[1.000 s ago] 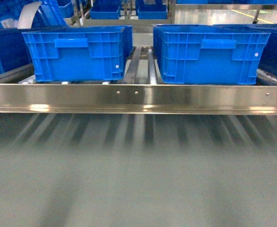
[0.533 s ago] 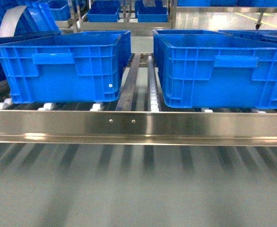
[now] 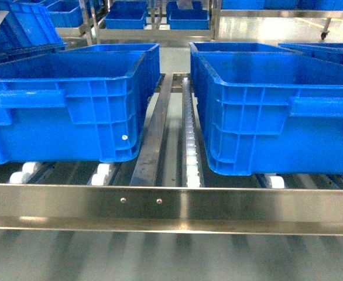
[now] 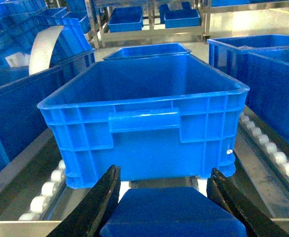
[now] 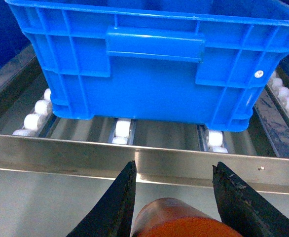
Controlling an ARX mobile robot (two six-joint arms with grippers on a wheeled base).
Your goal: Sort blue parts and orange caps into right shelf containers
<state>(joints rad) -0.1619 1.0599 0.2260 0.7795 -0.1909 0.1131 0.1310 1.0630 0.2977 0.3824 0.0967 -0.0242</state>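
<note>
Delivery looks under way but unfinished: each arm carries a piece, and neither piece is in a crate yet. In the left wrist view the left gripper (image 4: pixel 164 207) has its black fingers (image 4: pixel 97 207) either side of a blue part (image 4: pixel 171 215), apparently closed on it, just in front of the left blue crate (image 4: pixel 144 121), whose interior looks bare as far as it shows. In the right wrist view the right gripper (image 5: pixel 176 207) grips an orange cap (image 5: pixel 176 219) in the same way, low and short of the steel front rail (image 5: pixel 60 158), with the right blue crate (image 5: pixel 154 49) standing on white rollers (image 5: pixel 122 131) beyond. Judging from this, both drops remain to be done, and each arm needs to rise over the near wall first. Much is cut off: both held pieces run off the bottom edge, so the cap's print and the block's stud cannot be seen, and actual contact at the fingertips is hard to confirm. The head view shows neither gripper, and the right crate's floor is hidden from every camera.
</note>
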